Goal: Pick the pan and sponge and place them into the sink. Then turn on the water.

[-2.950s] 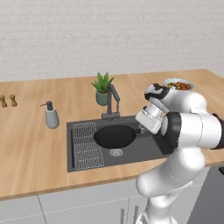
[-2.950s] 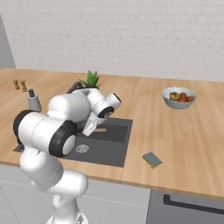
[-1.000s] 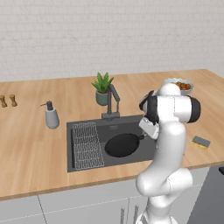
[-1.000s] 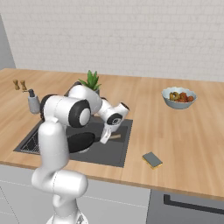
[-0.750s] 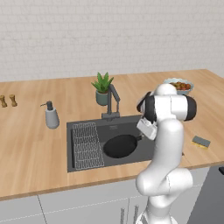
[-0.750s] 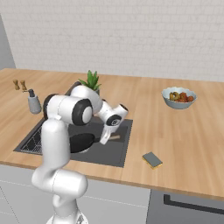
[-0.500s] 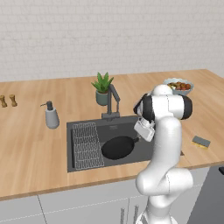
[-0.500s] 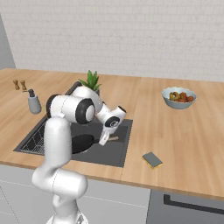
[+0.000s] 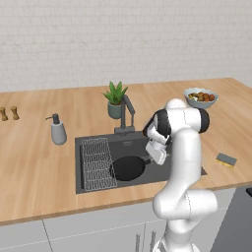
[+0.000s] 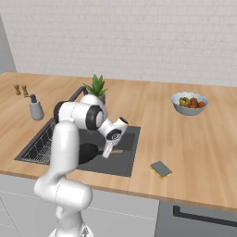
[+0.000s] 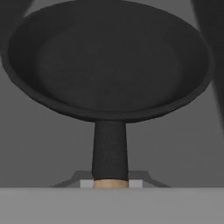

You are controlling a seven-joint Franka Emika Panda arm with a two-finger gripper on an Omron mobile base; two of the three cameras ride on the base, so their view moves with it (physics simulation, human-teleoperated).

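Observation:
The black pan lies low inside the sink, just right of the wire rack. My gripper is shut on its wooden handle, reaching down into the basin from the right. In the hand view the pan spreads out ahead and its dark neck runs back to my gripper. From the right base view the pan and my gripper sit in the sink. The sponge lies on the counter right of the sink. The faucet stands behind the basin with no water running.
A potted plant stands behind the faucet. A grey soap dispenser is left of the sink and two small shakers are at the far left. A bowl of fruit sits at the back right.
My gripper has carried the pan a little to the left and lower in the sink, toward the wire rack. The sponge has not moved.

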